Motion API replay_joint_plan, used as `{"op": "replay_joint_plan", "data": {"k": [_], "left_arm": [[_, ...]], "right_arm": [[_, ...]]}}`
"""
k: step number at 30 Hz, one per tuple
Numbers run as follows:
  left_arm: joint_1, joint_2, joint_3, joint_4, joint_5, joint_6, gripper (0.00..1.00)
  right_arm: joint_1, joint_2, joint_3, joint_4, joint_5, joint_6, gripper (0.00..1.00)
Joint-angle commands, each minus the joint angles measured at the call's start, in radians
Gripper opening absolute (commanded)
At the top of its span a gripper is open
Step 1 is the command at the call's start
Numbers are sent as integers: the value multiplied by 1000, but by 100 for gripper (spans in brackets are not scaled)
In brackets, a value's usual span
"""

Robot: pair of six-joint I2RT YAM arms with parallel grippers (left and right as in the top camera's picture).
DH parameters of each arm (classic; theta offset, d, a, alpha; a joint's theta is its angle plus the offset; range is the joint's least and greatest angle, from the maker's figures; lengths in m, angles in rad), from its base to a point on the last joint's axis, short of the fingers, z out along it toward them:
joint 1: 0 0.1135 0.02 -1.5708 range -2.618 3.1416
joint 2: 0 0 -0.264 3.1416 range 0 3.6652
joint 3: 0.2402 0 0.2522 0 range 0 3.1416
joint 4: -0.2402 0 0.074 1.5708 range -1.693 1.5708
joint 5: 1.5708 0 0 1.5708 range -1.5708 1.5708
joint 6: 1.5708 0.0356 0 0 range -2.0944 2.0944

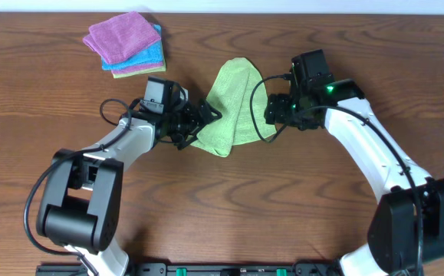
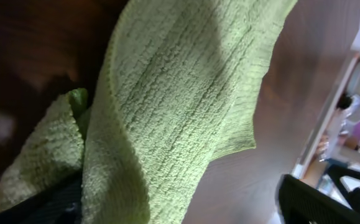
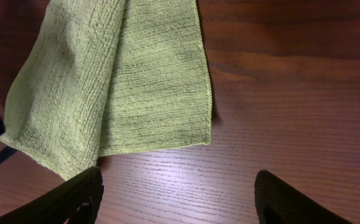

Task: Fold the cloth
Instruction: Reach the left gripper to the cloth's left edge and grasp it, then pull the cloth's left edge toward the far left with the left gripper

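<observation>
Cloth [image 1: 233, 100] lying in 2 overlapping layers on the table [image 1: 53, 100], upper centre of the overhead frame. Left gripper [image 1: 202, 121] at its lower-left corner, jaws spread wide, fabric bunched against them. Right gripper [image 3: 176, 186] just beside the right edge, jaws apart, gripping nothing. Stack of folded cloths [image 1: 122, 34] at upper left, purple on top.

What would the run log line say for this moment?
cloth: partly folded, on table | left gripper: open at cloth's edge | right gripper: open, empty, beside cloth
</observation>
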State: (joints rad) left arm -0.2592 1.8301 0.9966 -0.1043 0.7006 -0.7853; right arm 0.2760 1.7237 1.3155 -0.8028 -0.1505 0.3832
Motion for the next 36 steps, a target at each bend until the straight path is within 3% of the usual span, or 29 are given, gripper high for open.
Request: {"op": "replay_joint_plan", "data": {"k": [1,3,4,9,10,20,21,22,23,25,32,36], "left_arm": [[-26,14,11,-3,-47,46,86],[-33,14,10,-3,-58,47,72],[-34,14,10,-3,-61,47,58],[-35,14,10,-3,-61,69,9],[-35,14,10,-3,-61,74,6],[-15,14,11,-4,-30,129,8],[-14,14,11,-4,-21,143,24],[-14,14,11,-8,-20,156,47],[-14,14,11,-21,-26,176,65],[-15,14,11,-44,-58,188,72],[-18,14,11,-60,-116,229,74],[-27,14,11,-64,-163,255,65]], "right_arm": [[-1,2,-4,-2,-8,13,78],[-1,2,-4,-2,-8,13,78],[-1,2,-4,-2,-8,13,78],[-1,2,-4,-13,-8,12,78],[-1,2,-4,-18,-7,12,78],[-1,2,-125,12,3,13,80],[-1,2,-139,16,2,13,80],[-1,2,-148,18,2,13,80],[-1,2,-156,18,2,13,80],[-1,2,-156,20,-1,13,81],[0,2,-156,24,-24,13,80],[-1,2,-156,24,-42,13,80]]}}
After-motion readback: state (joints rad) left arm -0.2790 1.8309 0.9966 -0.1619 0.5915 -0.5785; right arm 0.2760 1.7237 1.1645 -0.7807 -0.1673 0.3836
